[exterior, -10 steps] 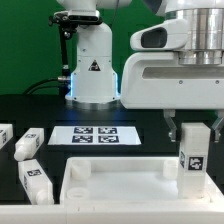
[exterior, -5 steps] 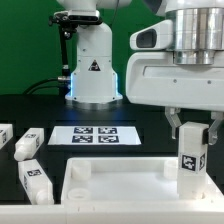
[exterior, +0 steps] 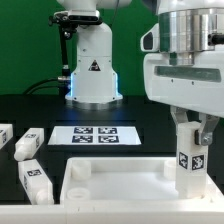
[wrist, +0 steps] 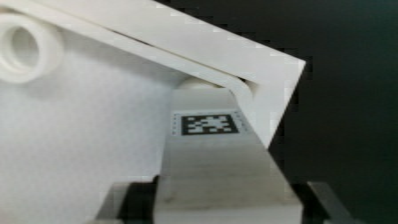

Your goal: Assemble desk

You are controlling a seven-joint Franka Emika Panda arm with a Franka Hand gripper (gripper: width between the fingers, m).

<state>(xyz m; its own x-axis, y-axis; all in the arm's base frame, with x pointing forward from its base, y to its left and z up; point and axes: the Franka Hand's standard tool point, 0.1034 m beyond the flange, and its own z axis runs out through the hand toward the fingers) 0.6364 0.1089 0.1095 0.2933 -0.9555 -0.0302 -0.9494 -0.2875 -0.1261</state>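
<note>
The white square rimmed desk panel (exterior: 120, 180) lies at the front of the table, corner sockets up. My gripper (exterior: 192, 132) is shut on a white tagged block leg (exterior: 190, 160) and holds it upright over the panel's corner on the exterior view's right. In the wrist view the leg (wrist: 222, 140) runs between my fingers (wrist: 139, 205) down to the panel's corner (wrist: 107, 110), and a round socket (wrist: 22, 50) shows at another corner. Three more legs lie at the exterior view's left: one (exterior: 28, 143), one (exterior: 35, 181) and one (exterior: 4, 135) at the edge.
The marker board (exterior: 96, 134) lies flat behind the panel. The white robot base (exterior: 92, 65) with a triangle sticker stands at the back. The table surface is black.
My gripper has turned about its vertical axis with the leg in it. The leg stays over the same corner. The other parts have not moved.
</note>
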